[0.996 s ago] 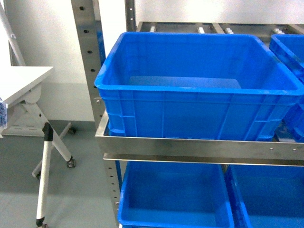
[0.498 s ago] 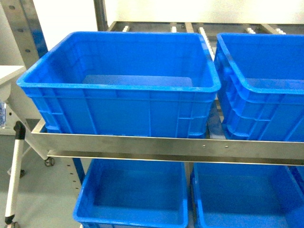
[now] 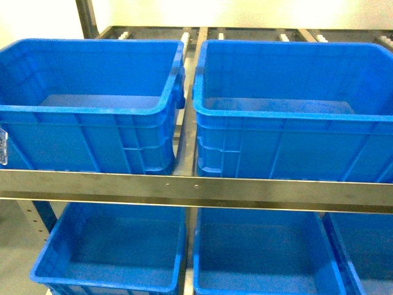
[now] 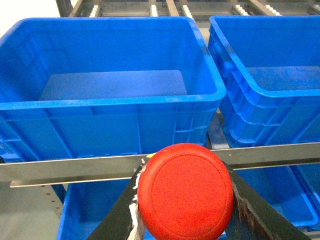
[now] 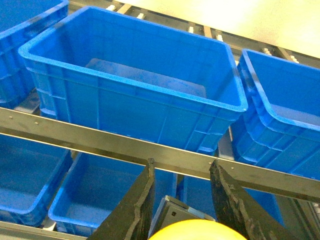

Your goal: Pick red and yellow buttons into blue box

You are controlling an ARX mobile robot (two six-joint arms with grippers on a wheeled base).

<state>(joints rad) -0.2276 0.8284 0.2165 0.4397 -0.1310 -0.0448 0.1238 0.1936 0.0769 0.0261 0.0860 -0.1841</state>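
Observation:
The red button (image 4: 185, 192) fills the bottom of the left wrist view, its round cap facing the camera. My left gripper (image 4: 184, 167) is shut on it, one black finger on each side. In the right wrist view the yellow button (image 5: 197, 232) shows at the bottom edge, with its switch block (image 5: 181, 212) above the cap. My right gripper (image 5: 182, 164) is shut on it. A deep blue box (image 4: 110, 101) stands on the shelf ahead of the left gripper, and one (image 5: 135, 82) ahead of the right. Neither gripper shows in the head view.
Two blue crates (image 3: 86, 114) (image 3: 276, 114) sit side by side on the upper shelf behind a steel rail (image 3: 196, 187). More blue crates (image 3: 110, 270) fill the shelf below. Roller tracks (image 3: 190, 37) run at the back.
The head view has swung right along the rack. The white folding table and the rack post have left the frame, and a second upper crate has come fully into view.

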